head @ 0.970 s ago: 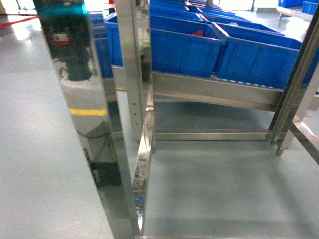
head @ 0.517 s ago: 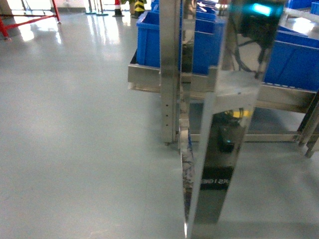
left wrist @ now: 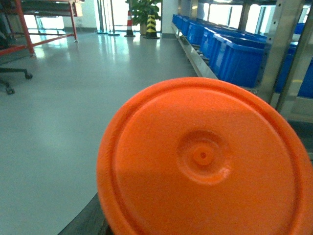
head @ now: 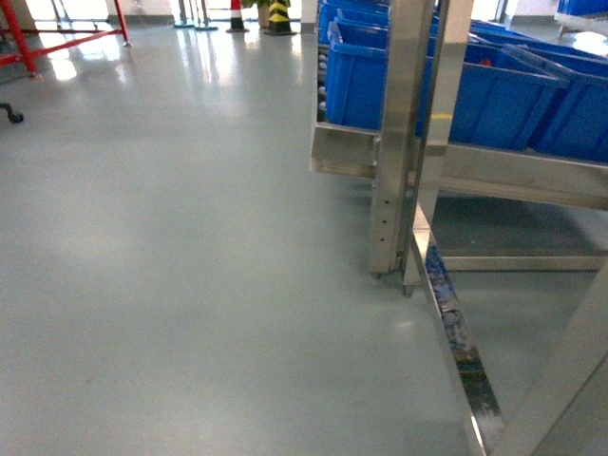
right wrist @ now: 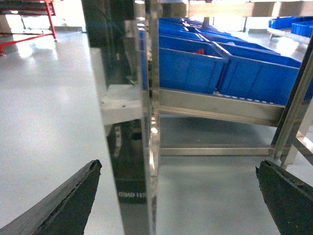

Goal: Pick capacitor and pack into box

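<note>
Filling the left wrist view: capacitor (left wrist: 203,156).

The right gripper (right wrist: 178,196) stands wide open, its two dark fingers (right wrist: 63,200) at the lower corners of the right wrist view, well apart with nothing between them. The left gripper's fingers cannot be made out behind a close orange capacitor, and neither arm shows in the head view.
</note>
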Motion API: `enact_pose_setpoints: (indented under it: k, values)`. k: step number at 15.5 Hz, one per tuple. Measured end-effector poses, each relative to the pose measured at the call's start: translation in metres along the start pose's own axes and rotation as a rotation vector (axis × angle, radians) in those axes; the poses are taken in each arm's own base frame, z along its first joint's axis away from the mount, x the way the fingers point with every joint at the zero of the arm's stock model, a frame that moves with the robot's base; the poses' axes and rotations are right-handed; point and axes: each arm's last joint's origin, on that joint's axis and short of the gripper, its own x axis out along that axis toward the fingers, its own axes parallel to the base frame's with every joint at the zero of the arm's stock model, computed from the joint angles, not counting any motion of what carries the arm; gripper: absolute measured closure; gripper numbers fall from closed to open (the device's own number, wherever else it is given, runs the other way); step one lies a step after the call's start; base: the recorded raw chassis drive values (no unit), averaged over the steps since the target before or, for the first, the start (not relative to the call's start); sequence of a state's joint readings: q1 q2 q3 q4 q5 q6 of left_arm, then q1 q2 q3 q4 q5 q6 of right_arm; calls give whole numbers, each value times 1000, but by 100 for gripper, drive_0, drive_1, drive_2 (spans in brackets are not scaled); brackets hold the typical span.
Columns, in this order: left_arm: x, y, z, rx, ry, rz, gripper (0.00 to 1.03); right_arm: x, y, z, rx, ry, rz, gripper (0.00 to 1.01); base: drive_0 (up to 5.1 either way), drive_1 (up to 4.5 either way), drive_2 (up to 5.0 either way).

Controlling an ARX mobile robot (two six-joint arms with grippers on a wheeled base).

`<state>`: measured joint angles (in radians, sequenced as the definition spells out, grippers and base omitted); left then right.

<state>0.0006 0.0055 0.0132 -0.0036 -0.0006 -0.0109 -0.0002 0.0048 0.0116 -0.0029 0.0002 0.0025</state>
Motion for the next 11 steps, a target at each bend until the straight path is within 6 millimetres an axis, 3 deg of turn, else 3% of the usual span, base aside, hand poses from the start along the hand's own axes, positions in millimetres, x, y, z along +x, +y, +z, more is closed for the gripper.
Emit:
enact_pose_setpoints:
  k: [11]
  values:
    - [0, 0, 0, 0, 3, 0, 58, 0, 0, 0, 0, 3, 0, 3, -506, 239, 239]
